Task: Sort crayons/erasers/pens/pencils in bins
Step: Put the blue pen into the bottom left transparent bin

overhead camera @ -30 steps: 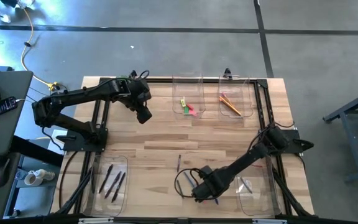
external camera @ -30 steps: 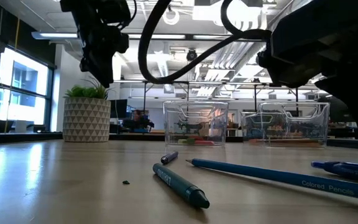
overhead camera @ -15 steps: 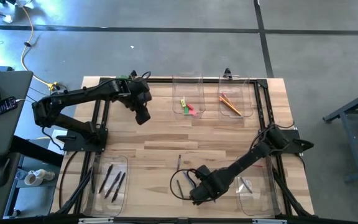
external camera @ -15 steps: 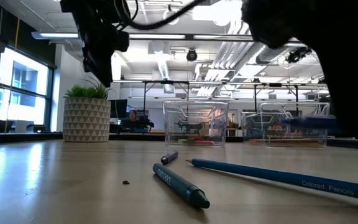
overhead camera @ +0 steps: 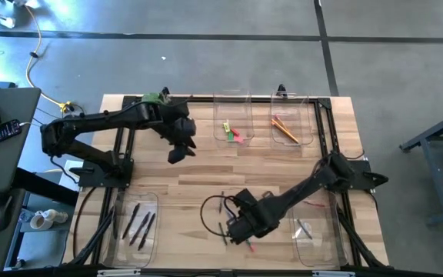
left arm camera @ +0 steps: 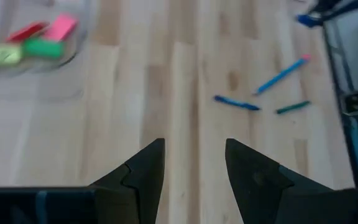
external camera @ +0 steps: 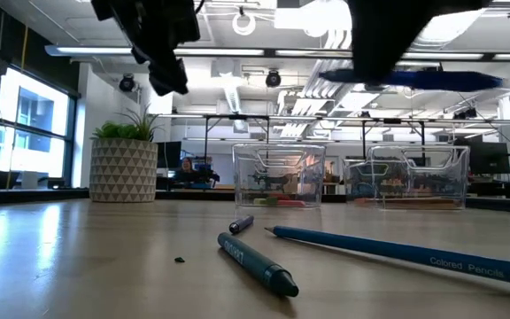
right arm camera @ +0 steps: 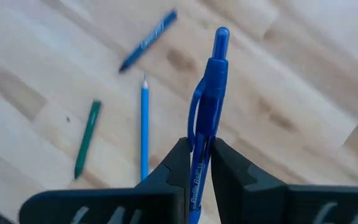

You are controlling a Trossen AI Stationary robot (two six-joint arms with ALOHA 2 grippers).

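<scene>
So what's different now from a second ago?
The right gripper has lifted off the table with a blue pen clamped in it. The left gripper, open and empty, swung toward the table's middle. The loose sticks on the wood and the bins stayed put.

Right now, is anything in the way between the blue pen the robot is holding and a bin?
Nothing visible blocks it. The right gripper holds the blue pen up above the table, and the nearest bin sits just beside it with its top open.
</scene>
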